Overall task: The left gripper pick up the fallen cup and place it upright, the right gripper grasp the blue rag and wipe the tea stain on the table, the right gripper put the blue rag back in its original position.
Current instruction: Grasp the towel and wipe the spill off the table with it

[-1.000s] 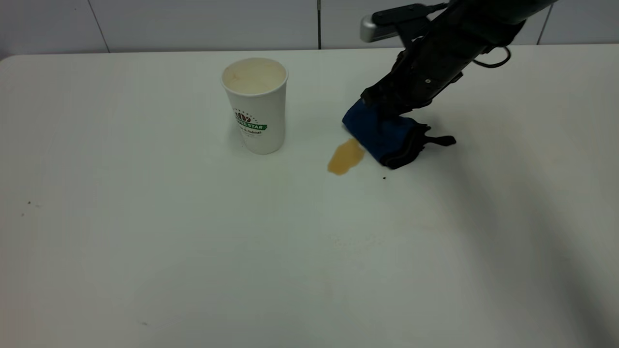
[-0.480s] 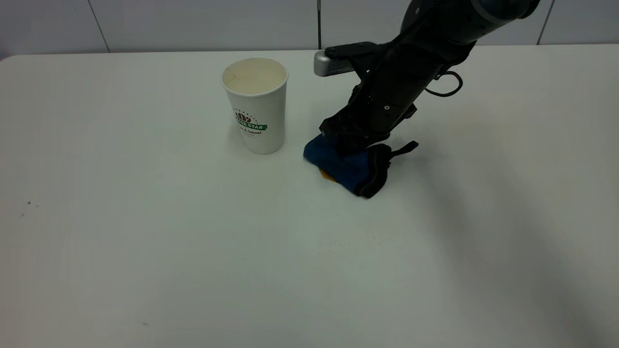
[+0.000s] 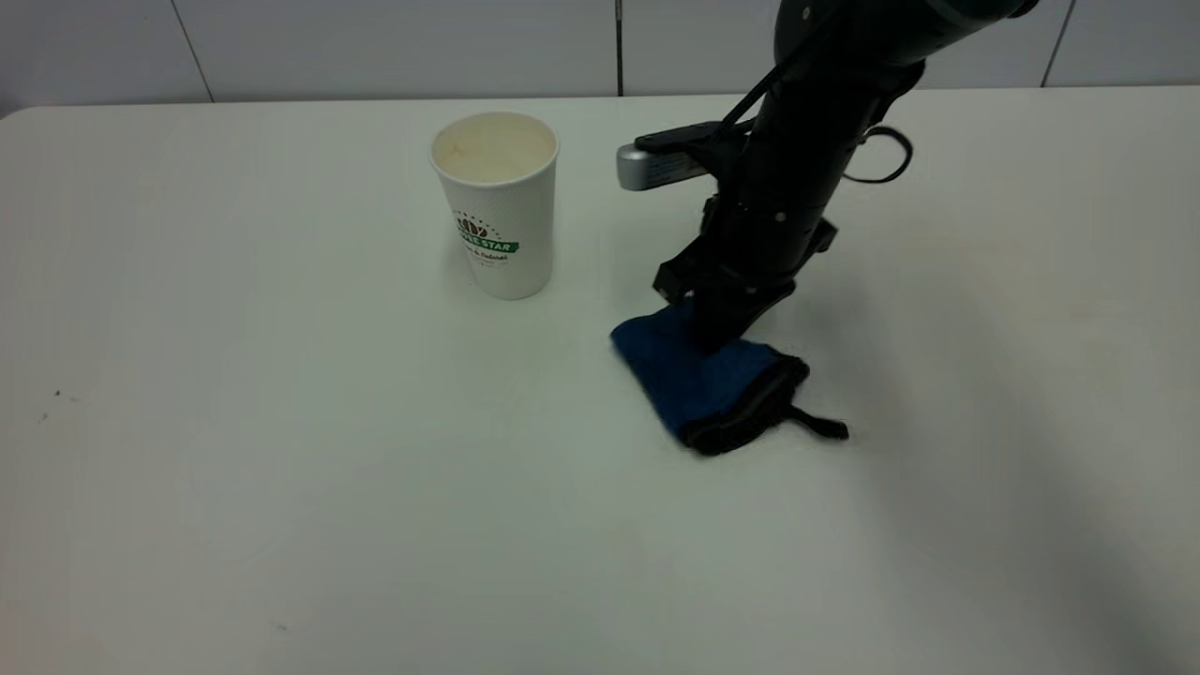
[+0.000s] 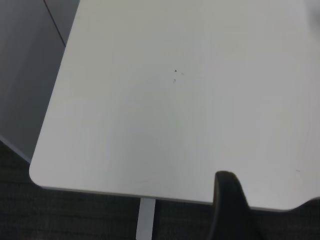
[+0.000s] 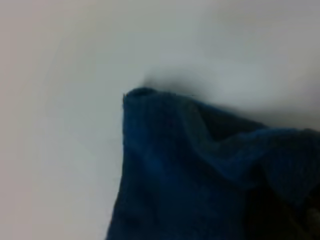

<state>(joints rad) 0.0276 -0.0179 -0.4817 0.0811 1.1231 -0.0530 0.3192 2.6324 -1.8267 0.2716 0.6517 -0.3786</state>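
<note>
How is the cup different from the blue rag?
The cup is white with a green logo; the blue rag is dark blue with a black edge. The cup stands upright and stiff; the rag lies bunched and soft. Nothing touches the cup, while the right gripper presses down on the rag. Both sit on the table.

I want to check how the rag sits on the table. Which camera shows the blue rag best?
The exterior view: the whole blue rag lies folded on the table under the right gripper, right of the upright cup. The right wrist view shows only a close blue fold; the left wrist view shows bare table.
</note>
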